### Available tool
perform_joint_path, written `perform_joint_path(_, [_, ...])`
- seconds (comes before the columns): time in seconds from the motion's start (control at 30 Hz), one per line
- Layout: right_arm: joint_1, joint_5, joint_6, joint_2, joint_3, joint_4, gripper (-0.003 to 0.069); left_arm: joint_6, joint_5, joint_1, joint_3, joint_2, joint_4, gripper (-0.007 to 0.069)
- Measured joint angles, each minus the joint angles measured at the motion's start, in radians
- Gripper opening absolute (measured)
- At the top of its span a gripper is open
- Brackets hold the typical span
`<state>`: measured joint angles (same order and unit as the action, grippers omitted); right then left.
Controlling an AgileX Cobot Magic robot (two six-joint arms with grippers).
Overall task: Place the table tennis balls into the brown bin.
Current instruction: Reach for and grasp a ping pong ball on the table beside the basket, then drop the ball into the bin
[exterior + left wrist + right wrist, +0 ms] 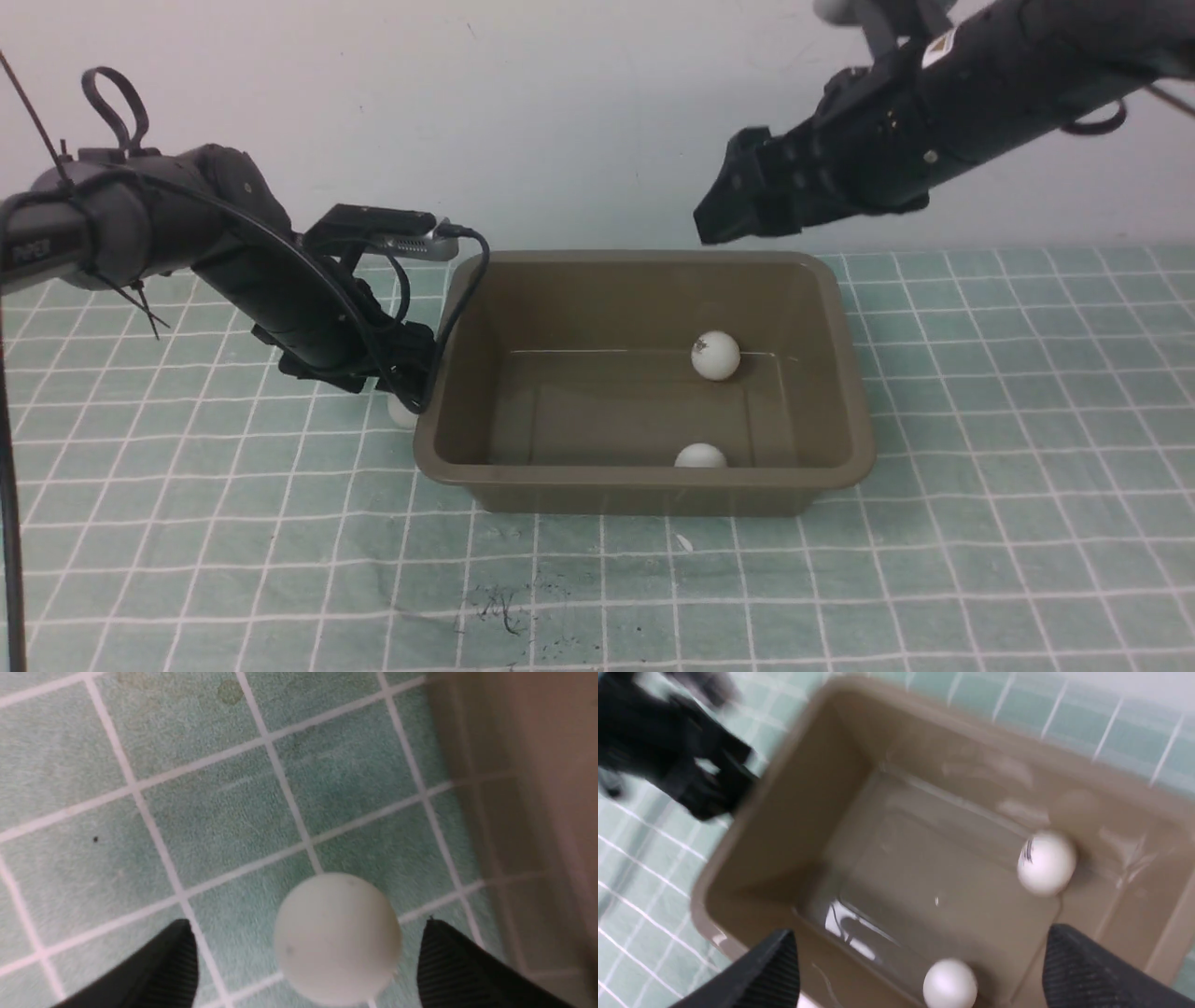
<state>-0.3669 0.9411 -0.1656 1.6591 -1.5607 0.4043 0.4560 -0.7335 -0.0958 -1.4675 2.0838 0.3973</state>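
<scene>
The brown bin (845,373) stands mid-table and holds two table tennis balls: one with a dark mark (716,356) (1046,862) by the far right of its floor, another (700,456) (950,983) against the near wall. A third ball (401,412) (337,939) lies on the cloth just left of the bin, mostly hidden behind my left arm in the front view. My left gripper (308,940) is open, low over the cloth, its fingers on either side of that ball with gaps showing. My right gripper (719,219) (920,952) is open and empty, high above the bin's far edge.
A green cloth with a white grid (1027,420) covers the table. The bin's left wall (537,788) is close beside the left gripper's finger. A white wall rises behind. Small dark specks (499,607) lie on the cloth near the front.
</scene>
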Motion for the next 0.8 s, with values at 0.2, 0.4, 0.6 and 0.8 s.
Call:
perform_joint_path(0.2, [0.0,0.039,0.005,-0.079,0.0,-0.033,0.0551,-0.024,-0.079,0.001,-0.023,0.011,-0.039,0.0347])
perform_joint_path(0.4, [0.0,0.226,0.113,-0.213,0.012,-0.188,0.0385,-0.097,-0.224,0.007,-0.132,-0.165,-0.07,0.0355])
perform_joint_path(0.6, [0.0,0.177,0.212,-0.594,0.237,-0.271,0.0071,0.014,-0.221,-0.142,-0.161,-0.265,0.039,0.0355])
perform_joint_path(0.8, [0.0,-0.209,0.312,-1.131,0.663,-0.382,-0.001,-0.043,-0.176,-0.264,-0.166,-0.137,-0.019,0.0486])
